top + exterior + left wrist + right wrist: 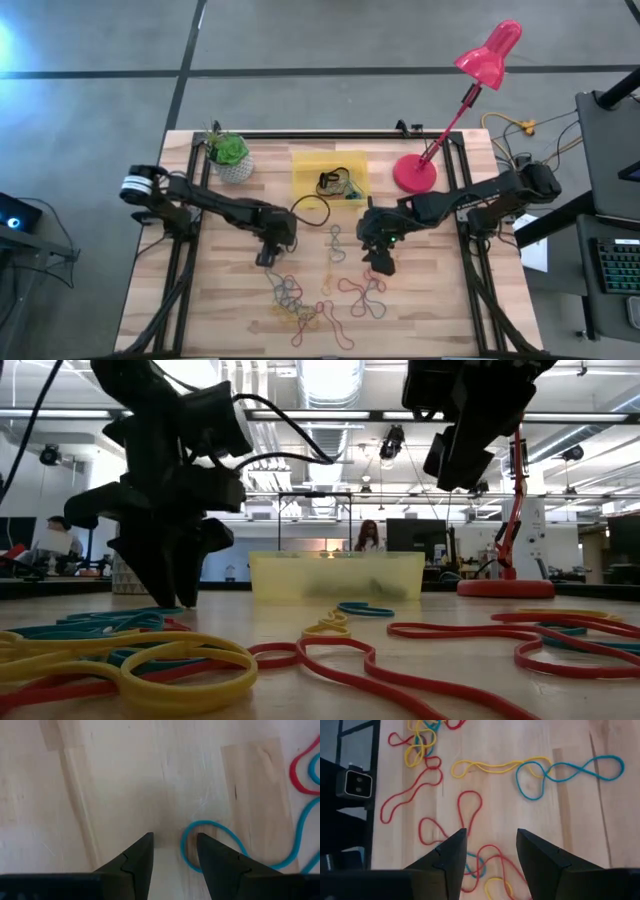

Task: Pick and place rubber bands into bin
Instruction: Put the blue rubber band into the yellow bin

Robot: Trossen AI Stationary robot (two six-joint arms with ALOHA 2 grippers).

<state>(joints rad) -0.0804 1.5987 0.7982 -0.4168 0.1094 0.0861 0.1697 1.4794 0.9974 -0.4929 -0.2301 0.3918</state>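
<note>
Several loose rubber bands (300, 300) in red, yellow and blue lie on the wooden table's near half, and a few more lie inside the yellow bin (330, 160) at the far middle. My left gripper (175, 840) is open and low over the table, left of the pile. The looped end of a blue band (210, 823) curls around one fingertip and reaches partly into the gap. My right gripper (491, 834) is open and hangs well above the table (455, 470), over a tangle of red bands (470, 802) on the pile's right side. My left gripper points steeply down with its open fingertips (205, 845) right at the blue band's looped end (184, 847). I cannot tell whether they touch the band or the table. The band lies flat and slack on the wood.
A white plant pot (230, 155) stands at the far left, and a red desk lamp (415, 172) has its base at the far right beside the bin. A thin black cable loop (312, 208) sticks out in the air from my left arm. People sit in the room behind (368, 535).
</note>
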